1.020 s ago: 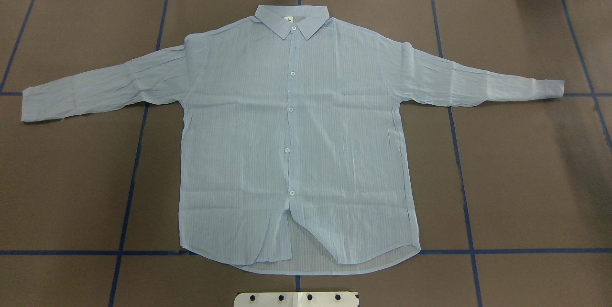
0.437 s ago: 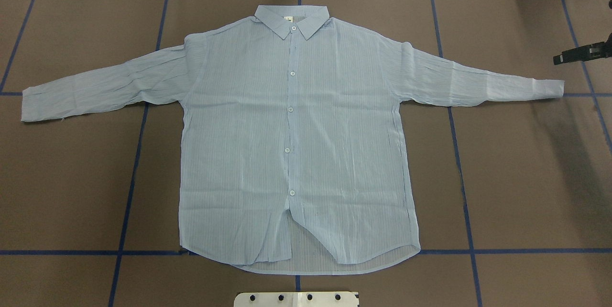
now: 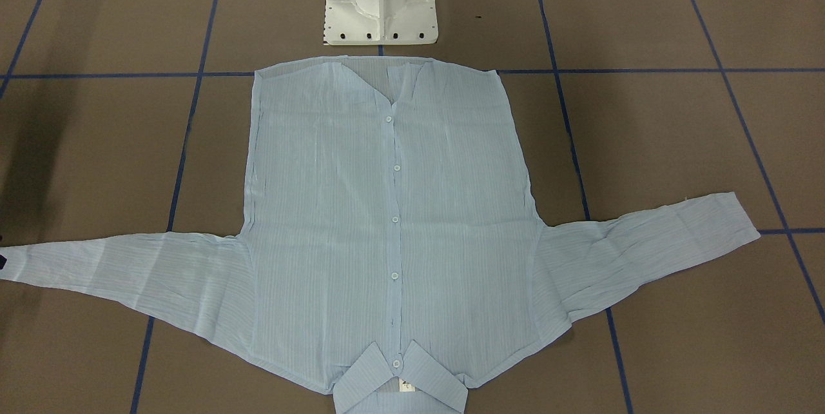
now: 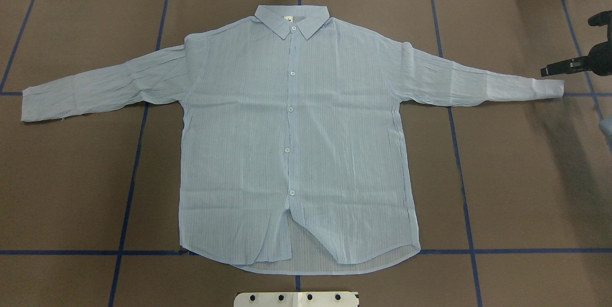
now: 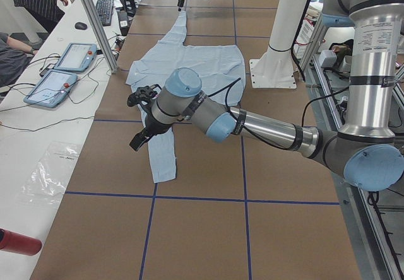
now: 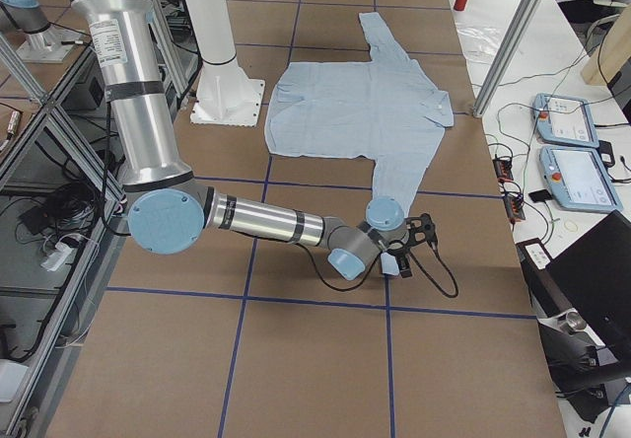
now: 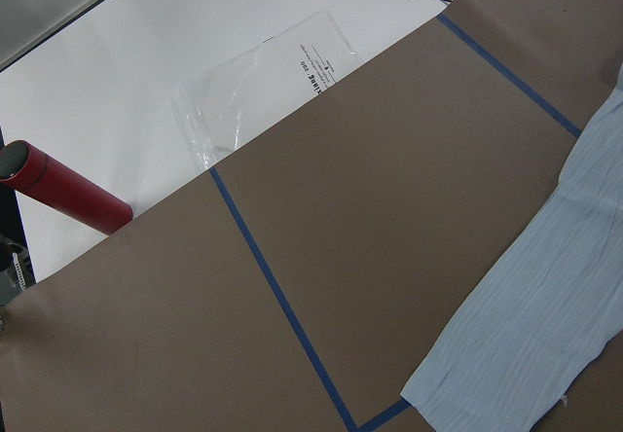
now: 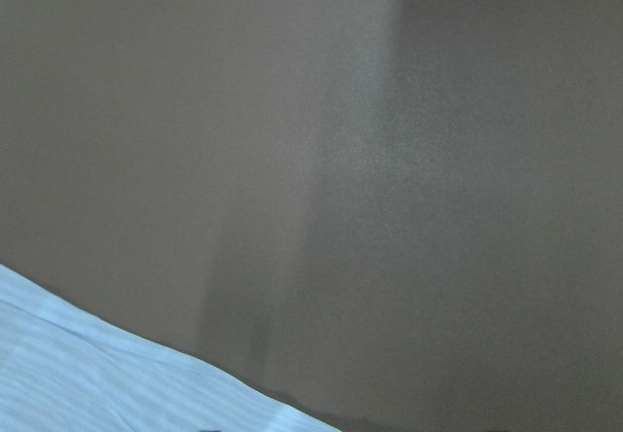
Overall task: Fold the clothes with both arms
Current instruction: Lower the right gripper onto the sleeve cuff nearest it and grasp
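Jaws on both sides are giving me nothing certain. The right gripper (image 4: 547, 71) is showing in both side views as well as at the overhead view's edge, and the left gripper (image 5: 137, 142) is appearing only in one side view. Even so, I cannot tell whether either pair is apart or together. Neither seems to be pinching cloth.

The shirt (image 4: 296, 139) is lying flat and front up in the middle of the brown table (image 4: 526, 178). It is buttoned, its collar (image 4: 291, 17) is pointing away from the white base (image 4: 296, 299), and both sleeves are spread wide. The right gripper is hovering just beside the right cuff (image 4: 550, 88), on the collar side of it. The left gripper is hanging above the table near the left cuff (image 4: 33, 104).

To my eye the folding is only beginning, with the sleeves as the first thing to take. Doing it well looks like a matter of care at the cuffs:

- **Grip:** each gripper should be going in low, with its jaws well apart, and closing on the cuff's very end so both layers are caught.
- **Lift:** the cloth is thin and crinkled, so it will likely slide and bunch. The lift should be small, just enough to clear the table.
- **Carry:** both sleeves should be travelling inward at a matched pace so the body is not dragged askew.
- **Finish:** each sleeve should be laid across the chest without twisting, then let go gently.
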Tool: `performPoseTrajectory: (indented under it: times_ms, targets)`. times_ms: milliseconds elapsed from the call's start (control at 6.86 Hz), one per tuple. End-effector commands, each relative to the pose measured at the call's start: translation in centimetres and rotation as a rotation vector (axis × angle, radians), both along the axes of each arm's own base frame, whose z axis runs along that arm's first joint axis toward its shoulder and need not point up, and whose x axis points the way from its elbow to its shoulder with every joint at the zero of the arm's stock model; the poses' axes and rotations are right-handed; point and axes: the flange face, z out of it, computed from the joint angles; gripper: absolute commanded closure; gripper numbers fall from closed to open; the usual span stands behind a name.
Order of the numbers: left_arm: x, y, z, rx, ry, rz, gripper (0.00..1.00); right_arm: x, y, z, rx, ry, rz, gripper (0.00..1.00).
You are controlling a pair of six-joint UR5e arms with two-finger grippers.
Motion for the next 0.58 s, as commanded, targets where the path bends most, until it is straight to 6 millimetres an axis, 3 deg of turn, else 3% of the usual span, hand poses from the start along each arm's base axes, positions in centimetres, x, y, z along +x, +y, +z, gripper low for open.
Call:
performPoseTrajectory:
  times_ms: [0, 437]
  targets:
    - [0.0, 0.0, 0.0, -0.001, 0.001, 0.001, 0.0, -0.5, 0.7, 1.2, -0.019, 0.01, -0.008, 0.12]
    - [-0.1, 0.1, 0.0, 0.003, -0.002, 0.0, 0.0, -0.6, 1.0, 2.5, -0.038, 0.025, -0.008, 0.17]
